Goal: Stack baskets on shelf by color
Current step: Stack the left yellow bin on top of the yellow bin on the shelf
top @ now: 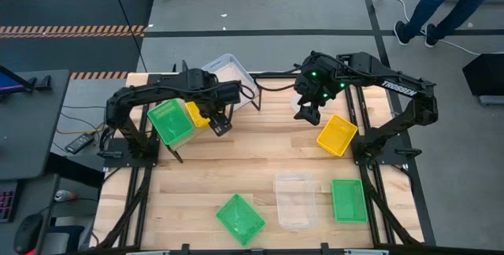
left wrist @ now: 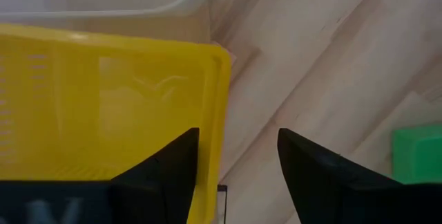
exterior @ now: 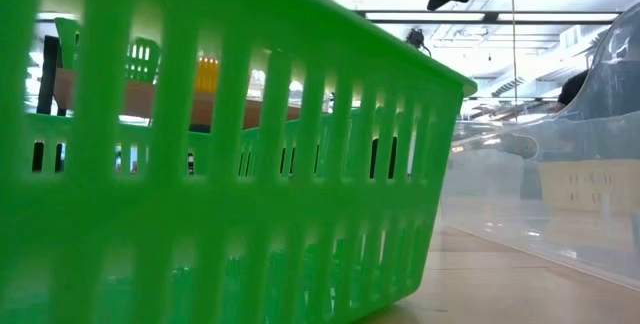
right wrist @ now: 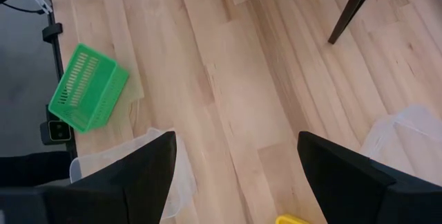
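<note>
At the table's far left, a green basket and a yellow basket sit side by side on the shelf, of which I see little but a black leg. A clear basket stands behind them. My left gripper points down, open, over the yellow basket's right end. In the left wrist view its fingers stand on either side of that basket's end wall; no touch shows. My right gripper hangs open above the table, near a second yellow basket.
Near the front edge lie a green basket, a clear basket and another green basket. The first fills the low view. Bare slatted wood spans the middle. A person's legs show beyond the far right corner.
</note>
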`<act>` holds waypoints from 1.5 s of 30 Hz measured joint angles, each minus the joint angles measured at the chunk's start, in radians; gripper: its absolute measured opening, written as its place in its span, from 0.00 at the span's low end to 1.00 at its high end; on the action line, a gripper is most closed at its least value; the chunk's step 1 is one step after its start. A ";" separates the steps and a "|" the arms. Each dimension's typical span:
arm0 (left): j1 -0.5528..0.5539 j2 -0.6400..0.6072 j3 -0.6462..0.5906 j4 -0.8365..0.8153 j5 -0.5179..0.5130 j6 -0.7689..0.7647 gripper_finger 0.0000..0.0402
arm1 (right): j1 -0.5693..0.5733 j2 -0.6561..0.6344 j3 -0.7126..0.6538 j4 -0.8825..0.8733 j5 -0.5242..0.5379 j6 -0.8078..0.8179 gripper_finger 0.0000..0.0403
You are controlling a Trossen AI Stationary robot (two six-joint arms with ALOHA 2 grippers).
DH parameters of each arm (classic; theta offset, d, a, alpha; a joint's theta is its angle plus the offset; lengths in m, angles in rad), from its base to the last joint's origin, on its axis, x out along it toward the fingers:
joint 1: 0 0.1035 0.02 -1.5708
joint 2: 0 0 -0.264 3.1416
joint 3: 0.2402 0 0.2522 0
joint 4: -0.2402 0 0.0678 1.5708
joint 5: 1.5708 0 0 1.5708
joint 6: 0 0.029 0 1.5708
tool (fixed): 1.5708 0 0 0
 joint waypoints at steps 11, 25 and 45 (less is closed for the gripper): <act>0.021 0.029 -0.038 0.011 -0.001 -0.074 0.51 | 0.000 0.000 0.000 -0.004 -0.007 0.002 0.76; 0.064 0.028 -0.051 0.016 0.000 -0.120 0.48 | 0.000 0.000 0.000 -0.007 -0.007 -0.004 0.76; 0.063 0.028 -0.050 0.020 0.009 -0.173 0.20 | 0.000 0.000 0.000 -0.006 -0.007 -0.008 0.76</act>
